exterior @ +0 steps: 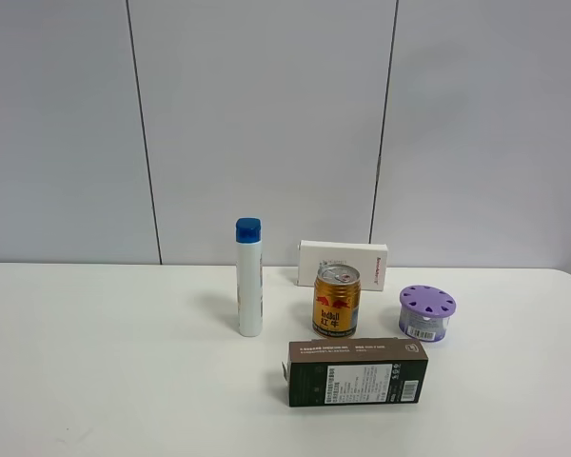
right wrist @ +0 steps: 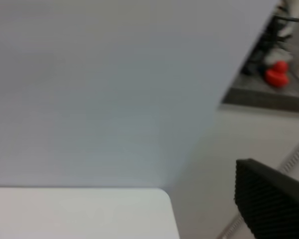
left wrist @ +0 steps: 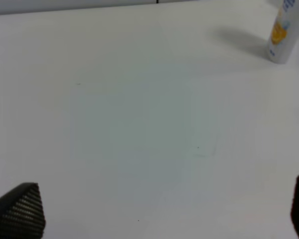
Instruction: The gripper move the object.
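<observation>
The gold drink can [exterior: 336, 301], with a red bulls logo and a silver top, stands upright on the white table [exterior: 105, 362], right of centre. Neither gripper shows in the exterior high view. In the left wrist view my left gripper [left wrist: 164, 211] is open and empty over bare table, its two black fingertips [left wrist: 20, 209] at the frame edges; the can is out of that view. In the right wrist view only one black finger [right wrist: 271, 201] shows, far off centre, past the table's corner and holding nothing.
A white bottle with a blue cap [exterior: 249, 278] stands left of the can and also shows in the left wrist view [left wrist: 285, 30]. A purple-lidded round container [exterior: 426, 313] is to the can's right, a white box [exterior: 343, 263] behind it, and a dark box [exterior: 357, 372] in front.
</observation>
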Robot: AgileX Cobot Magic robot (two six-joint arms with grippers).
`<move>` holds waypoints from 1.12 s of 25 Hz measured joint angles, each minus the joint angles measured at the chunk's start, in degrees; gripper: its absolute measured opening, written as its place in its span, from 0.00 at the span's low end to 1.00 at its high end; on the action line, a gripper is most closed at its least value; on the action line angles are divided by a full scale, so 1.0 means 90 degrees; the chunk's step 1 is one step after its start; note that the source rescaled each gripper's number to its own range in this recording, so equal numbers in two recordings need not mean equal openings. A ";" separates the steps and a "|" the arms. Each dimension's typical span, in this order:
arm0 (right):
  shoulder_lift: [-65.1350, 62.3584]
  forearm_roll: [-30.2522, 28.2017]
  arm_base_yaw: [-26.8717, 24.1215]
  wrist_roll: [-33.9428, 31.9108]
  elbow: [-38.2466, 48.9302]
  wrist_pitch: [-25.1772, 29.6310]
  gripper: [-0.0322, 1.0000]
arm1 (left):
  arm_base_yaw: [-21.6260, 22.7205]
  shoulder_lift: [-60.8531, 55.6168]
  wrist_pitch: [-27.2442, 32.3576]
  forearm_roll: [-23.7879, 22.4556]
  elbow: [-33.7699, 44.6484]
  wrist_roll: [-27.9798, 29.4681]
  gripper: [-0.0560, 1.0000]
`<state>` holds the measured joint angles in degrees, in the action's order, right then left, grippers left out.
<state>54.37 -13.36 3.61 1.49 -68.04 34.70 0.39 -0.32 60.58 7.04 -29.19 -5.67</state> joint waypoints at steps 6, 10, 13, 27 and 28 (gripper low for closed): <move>-0.1274 0.0441 -0.0548 0.0000 0.1140 0.0389 0.99 | 0.0000 0.0000 0.0000 0.0000 0.0000 0.0000 1.00; -0.1995 0.0840 -0.0557 0.0000 0.1862 0.1031 0.99 | 0.0000 0.0000 0.0000 0.0000 0.0000 0.0000 1.00; -0.2601 0.0918 -0.0557 0.0000 0.2393 0.1353 0.99 | 0.0000 0.0000 0.0000 0.0000 0.0000 0.0000 1.00; -0.4683 0.1564 -0.0557 0.0068 0.3632 0.2692 0.99 | 0.0000 0.0000 0.0000 0.0000 0.0000 0.0000 1.00; -0.4738 0.1564 -0.0557 0.0094 0.3639 0.2732 0.99 | 0.0000 0.0000 0.0000 0.0000 0.0000 0.0000 1.00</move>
<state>11.72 0.71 -1.41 2.34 -35.29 59.29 0.39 -0.32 60.58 7.04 -29.19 -5.67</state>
